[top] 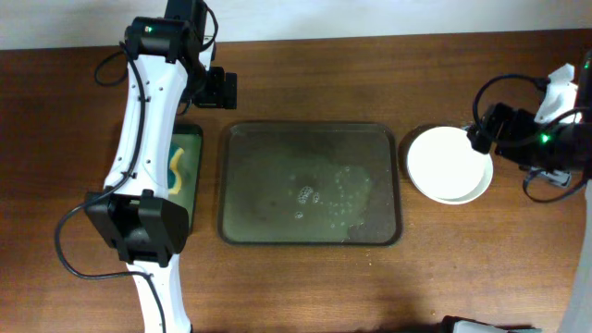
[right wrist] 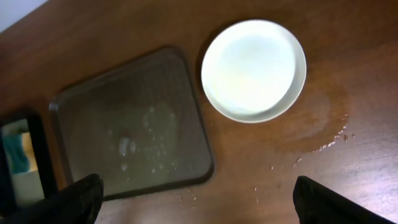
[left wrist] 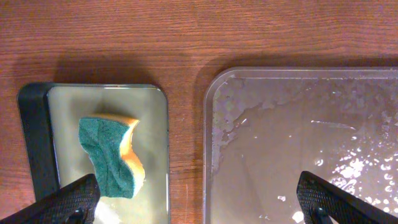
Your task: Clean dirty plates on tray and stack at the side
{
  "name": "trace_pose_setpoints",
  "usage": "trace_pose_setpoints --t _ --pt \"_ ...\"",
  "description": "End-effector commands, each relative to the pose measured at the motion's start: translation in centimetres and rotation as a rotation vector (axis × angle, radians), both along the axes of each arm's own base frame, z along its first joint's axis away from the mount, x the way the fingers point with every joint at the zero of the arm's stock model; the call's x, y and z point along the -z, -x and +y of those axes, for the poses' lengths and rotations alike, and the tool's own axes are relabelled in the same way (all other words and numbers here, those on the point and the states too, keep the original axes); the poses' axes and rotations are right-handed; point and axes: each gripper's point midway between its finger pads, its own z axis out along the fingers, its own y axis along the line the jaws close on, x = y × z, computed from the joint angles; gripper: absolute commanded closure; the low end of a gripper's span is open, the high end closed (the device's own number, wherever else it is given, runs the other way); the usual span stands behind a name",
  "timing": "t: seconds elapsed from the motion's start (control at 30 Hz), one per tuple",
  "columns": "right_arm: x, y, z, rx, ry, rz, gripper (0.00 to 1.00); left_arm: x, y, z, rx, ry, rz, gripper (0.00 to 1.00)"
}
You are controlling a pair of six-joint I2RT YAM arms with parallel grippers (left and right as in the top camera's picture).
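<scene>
Overhead, no plate is seen on the wet, sudsy tray [top: 259, 185], the plates [top: 450, 165] being stacked just right of it, so the task is judged all but finished, with the left gripper [left wrist: 199, 208] and right gripper [right wrist: 196, 202] both spread wide and empty.

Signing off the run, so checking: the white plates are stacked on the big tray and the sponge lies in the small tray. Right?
Not quite. The overhead view shows the white plates stacked on the table beside the big tray, not on it. The sponge does lie in the small tray.
</scene>
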Motion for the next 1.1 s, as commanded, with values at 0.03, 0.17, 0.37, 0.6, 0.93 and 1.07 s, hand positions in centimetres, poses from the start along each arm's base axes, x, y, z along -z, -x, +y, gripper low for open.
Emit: trace_pose_setpoints --t 0.03,0.17,0.37,0.6,0.93,1.07 --pt "0.6 0.3 0.2 -0.007 -0.01 0.037 0.02 -0.8 0.1 -0.2 -0.005 0.013 -0.019 0.01" --pt "0.1 0.0 0.8 -0.061 0.018 -0.004 0.02 -0.8 0.1 -0.2 -0.006 0.013 -0.019 0.01" --pt "-4.6 0.4 5.6 -0.381 0.16 -0.266 0.02 -0.8 0.1 -0.2 -0.005 0.013 -0.019 0.01" --pt "-4.9 3.6 5.7 -0.368 0.198 -0.395 0.02 -0.8 0.1 -0.2 -0.005 0.013 -0.019 0.01" --pt "4.8 4.6 7.4 -0.385 0.298 -0.836 0.02 -0.8 0.1 -0.2 -0.005 0.013 -0.019 0.0" --pt "8.2 4.8 8.0 -0.375 0.315 -1.031 0.02 -0.8 0.1 -0.2 -0.005 0.013 -0.019 0.0"
